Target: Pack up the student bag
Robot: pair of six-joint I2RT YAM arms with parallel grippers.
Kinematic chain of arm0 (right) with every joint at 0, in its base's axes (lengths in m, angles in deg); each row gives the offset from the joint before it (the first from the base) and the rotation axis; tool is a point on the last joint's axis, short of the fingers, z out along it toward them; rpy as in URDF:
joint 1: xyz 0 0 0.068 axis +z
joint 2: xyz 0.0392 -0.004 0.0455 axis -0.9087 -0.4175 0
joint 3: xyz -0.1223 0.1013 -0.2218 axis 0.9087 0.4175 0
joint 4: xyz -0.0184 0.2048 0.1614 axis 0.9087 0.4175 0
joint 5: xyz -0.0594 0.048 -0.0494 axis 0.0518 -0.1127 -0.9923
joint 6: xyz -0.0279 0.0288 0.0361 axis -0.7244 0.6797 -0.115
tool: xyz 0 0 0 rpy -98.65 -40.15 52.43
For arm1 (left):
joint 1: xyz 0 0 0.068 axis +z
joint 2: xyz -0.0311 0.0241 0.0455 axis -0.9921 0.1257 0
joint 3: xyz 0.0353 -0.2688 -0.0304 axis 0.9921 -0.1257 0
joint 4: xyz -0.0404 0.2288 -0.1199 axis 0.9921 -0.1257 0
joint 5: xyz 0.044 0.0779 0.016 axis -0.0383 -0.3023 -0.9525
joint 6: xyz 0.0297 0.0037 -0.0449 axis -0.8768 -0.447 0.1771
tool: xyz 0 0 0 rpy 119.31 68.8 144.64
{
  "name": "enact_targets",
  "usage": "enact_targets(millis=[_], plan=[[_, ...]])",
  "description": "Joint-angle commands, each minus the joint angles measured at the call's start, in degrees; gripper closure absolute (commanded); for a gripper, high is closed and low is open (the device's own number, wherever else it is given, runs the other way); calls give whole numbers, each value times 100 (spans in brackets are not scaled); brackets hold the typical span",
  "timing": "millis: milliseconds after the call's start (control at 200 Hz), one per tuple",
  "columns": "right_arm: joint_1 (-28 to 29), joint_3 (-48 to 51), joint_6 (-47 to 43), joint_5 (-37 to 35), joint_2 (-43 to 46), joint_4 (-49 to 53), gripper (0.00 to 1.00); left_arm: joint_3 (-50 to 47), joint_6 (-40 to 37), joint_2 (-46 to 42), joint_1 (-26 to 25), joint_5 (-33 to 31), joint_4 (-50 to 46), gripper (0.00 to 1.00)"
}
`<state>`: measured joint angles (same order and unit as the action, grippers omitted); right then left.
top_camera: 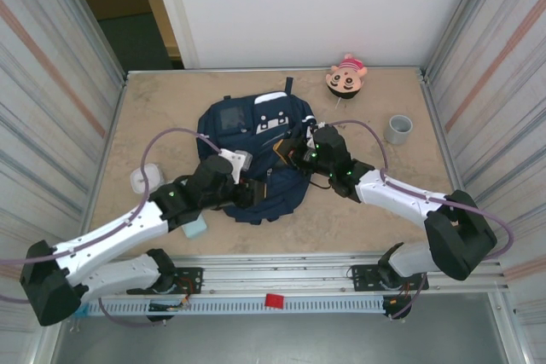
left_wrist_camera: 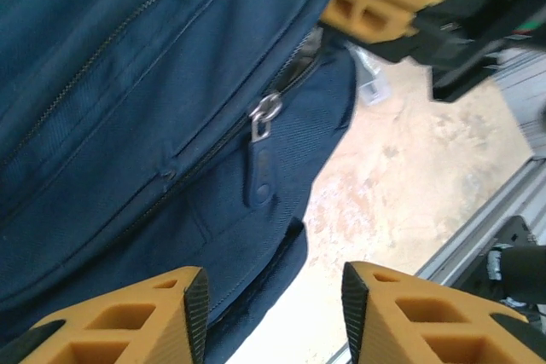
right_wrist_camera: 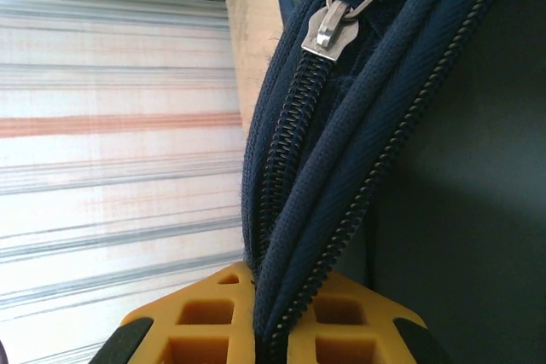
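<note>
The student bag (top_camera: 256,147) lies flat around the middle of the desk (top_camera: 153,117), a little nearer the far edge than the near one, its grey patch turned toward the far left corner. My right pincer (top_camera: 300,153) reaches in from the right-hand side and is clamped on the student bag: from my right wrist I see a fold of navy cloth with two lines of zip teeth squeezed between my orange fingers (right_wrist_camera: 205,317), and a silver slider (right_wrist_camera: 331,23) sits further up that fold. My left pincer (top_camera: 245,178) hangs over the near left part of the bag with its fingers apart and nothing between them; from my left wrist, the gap (left_wrist_camera: 271,296) looks down on the bag's edge and bare desk. Just beyond it a dark zip pull (left_wrist_camera: 259,175) lies against the navy cloth. A doll's head (top_camera: 345,77) rests at the far edge, a grey roll (top_camera: 397,129) stands near the right edge, and a pale blue block (top_camera: 196,228) sits near the near edge beside my left arm.
</note>
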<state>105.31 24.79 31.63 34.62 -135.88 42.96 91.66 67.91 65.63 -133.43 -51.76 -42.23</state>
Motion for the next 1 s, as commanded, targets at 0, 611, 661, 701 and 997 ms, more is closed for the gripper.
enact_targets(millis=[0,611,661,701,997], plan=[[81,-274,-192,21,5,-166,99,316,372,301,-228,-439,-170,54],[308,-280,-312,-12,119,-39,100,1073,-76,1655,-255,-1785,-10,77],[302,-280,-348,-31,166,22,100,1032,-71,1657,-255,-1856,-11,82],[297,-277,-380,-49,206,75,100,983,-74,1625,-252,-1882,12,86],[-120,-182,-529,140,427,323,100,444,89,1118,-177,-1925,-196,100]])
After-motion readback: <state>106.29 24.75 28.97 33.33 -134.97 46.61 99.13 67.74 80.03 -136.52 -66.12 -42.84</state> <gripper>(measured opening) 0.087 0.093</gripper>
